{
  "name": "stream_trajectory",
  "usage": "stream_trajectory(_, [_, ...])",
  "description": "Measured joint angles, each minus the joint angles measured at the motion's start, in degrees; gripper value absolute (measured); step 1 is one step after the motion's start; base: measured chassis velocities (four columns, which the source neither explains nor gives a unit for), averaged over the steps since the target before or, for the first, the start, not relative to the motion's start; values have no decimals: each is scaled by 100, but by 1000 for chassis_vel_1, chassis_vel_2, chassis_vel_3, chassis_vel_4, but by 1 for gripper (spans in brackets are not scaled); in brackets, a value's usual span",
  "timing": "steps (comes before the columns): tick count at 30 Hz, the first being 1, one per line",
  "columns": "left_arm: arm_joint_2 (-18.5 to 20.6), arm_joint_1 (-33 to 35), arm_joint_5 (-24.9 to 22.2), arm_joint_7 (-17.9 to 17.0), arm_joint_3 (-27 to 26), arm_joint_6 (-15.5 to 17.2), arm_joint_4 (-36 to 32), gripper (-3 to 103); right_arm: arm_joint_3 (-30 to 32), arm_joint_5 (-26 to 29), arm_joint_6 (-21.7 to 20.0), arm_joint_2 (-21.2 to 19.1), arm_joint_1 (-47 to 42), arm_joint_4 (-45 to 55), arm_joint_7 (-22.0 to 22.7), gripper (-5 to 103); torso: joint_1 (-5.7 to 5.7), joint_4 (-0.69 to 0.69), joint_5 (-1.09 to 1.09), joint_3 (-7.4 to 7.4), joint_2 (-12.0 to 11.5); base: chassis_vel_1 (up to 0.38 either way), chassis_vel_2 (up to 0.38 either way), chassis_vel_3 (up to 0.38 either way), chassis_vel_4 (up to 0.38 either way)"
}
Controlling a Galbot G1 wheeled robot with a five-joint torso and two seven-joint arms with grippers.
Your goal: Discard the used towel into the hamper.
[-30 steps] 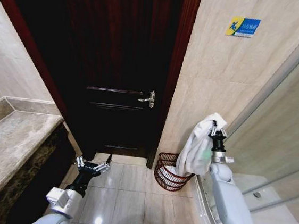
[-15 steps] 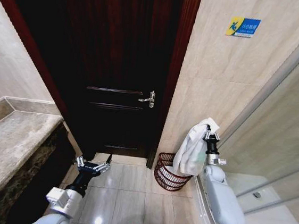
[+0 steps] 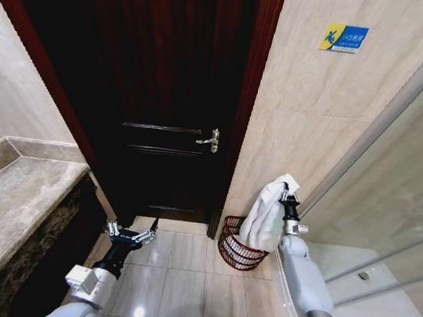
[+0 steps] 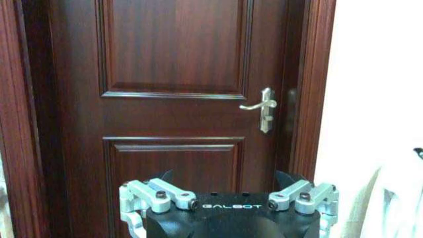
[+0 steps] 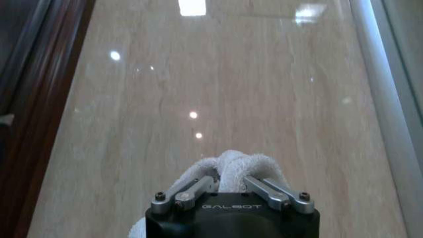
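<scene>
The right gripper (image 3: 289, 198) clamps the white towel (image 3: 264, 215) so it hangs above the hamper (image 3: 236, 244) in the wall corner, while the left gripper (image 3: 131, 233) waits spread apart over open floor beside the door (image 3: 166, 86).

White towel (image 3: 266, 213), reddish-brown ribbed hamper (image 3: 234, 248), dark wood door (image 3: 165, 93)

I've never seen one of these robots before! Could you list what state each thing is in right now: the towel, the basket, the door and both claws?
towel: held up, hanging over the hamper
hamper: upright on the floor by the wall
door: closed
right gripper: shut on the towel
left gripper: open, holding nothing, low near the door
</scene>
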Motion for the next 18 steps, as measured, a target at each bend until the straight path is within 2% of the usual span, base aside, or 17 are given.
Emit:
stream_trajectory(8, [-1, 0, 0, 0, 0, 0, 0, 100, -133, 690, -4, 76, 334, -1106, -428, 5, 0, 1, -2, 0, 0, 0, 0, 0, 0])
stream_trajectory(18, [0, 0, 0, 0, 0, 0, 0, 100, -62, 630, -8, 227, 430, -1947, -734, 5, 0, 0, 0, 0, 0, 0, 0, 0, 0])
